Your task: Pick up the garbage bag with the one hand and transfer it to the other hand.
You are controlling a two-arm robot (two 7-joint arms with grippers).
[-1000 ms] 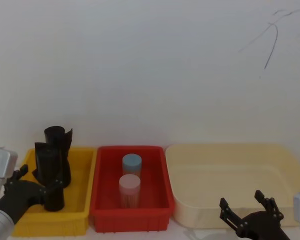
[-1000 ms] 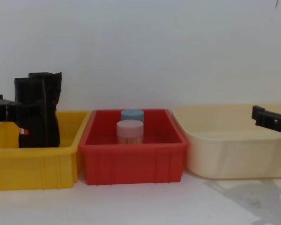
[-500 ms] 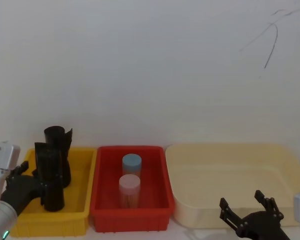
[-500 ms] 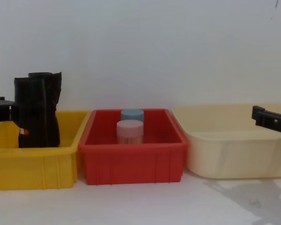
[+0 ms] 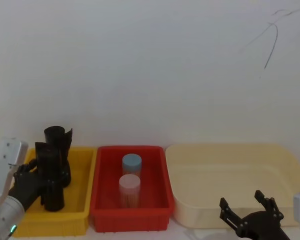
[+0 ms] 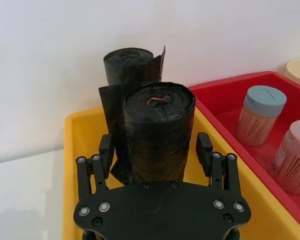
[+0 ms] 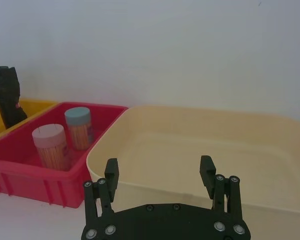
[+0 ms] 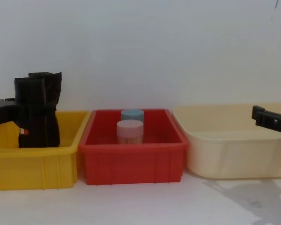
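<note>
The black two-fingered left gripper (image 5: 36, 179) sits at the lower left of the head view on a silver-grey wrist (image 5: 5, 162). It points toward the frame's centre, and its fingers (image 6: 106, 150) are spread wide. The black right gripper (image 5: 247, 207) hovers at the lower right edge, level, its jaws parted.

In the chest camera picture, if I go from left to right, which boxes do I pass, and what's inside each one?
Yellow bin with the garbage bag standing in it → red bin with a pink-lidded jar and a blue-lidded jar → cream bin.
</note>
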